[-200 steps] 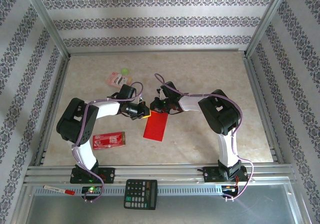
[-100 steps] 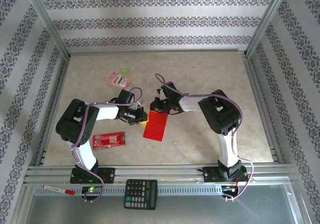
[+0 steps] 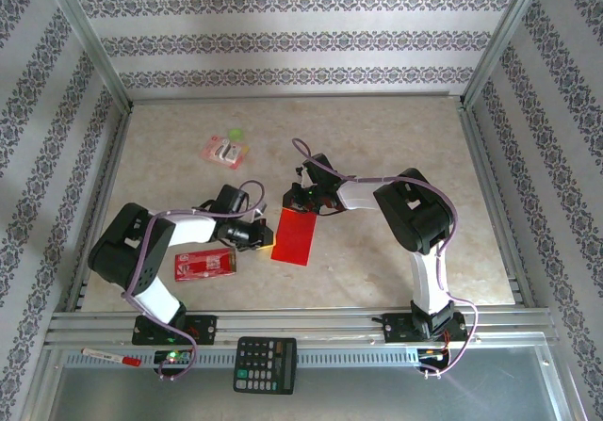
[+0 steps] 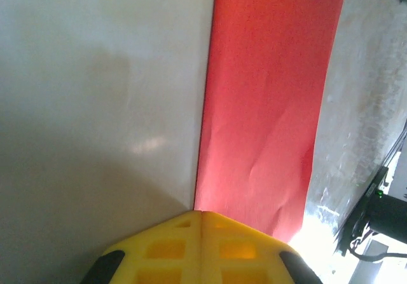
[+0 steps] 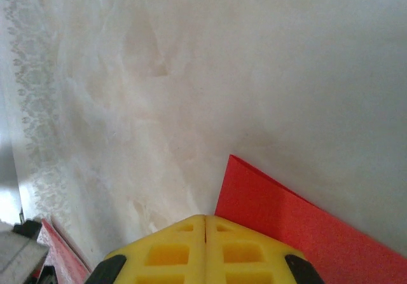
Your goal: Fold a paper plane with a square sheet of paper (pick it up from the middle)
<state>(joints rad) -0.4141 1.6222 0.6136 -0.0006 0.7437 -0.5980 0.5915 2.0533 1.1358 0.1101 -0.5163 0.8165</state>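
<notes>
The square sheet of paper [image 3: 294, 236] is plain red and lies flat on the table, folded into a tall narrow rectangle; a paper plane is out of view. My left gripper [image 3: 268, 235] is shut, its yellow tip resting at the sheet's left edge. In the left wrist view the left gripper [image 4: 201, 213] touches the near left corner of the red paper [image 4: 267, 106]. My right gripper [image 3: 300, 205] is shut at the sheet's far edge. In the right wrist view the right gripper [image 5: 205, 217] sits beside a corner of the paper [image 5: 286, 223].
A red packet with white print [image 3: 204, 264] lies left of the left gripper. A pink and green packet [image 3: 227, 148] sits farther back. A calculator [image 3: 265, 364] and a pen [image 3: 111, 356] rest on the near rail. Metal frame posts border the table.
My left gripper has slid toward the near side along the sheet's left edge, and its arm has lowered. The right arm and the paper have stayed put.
</notes>
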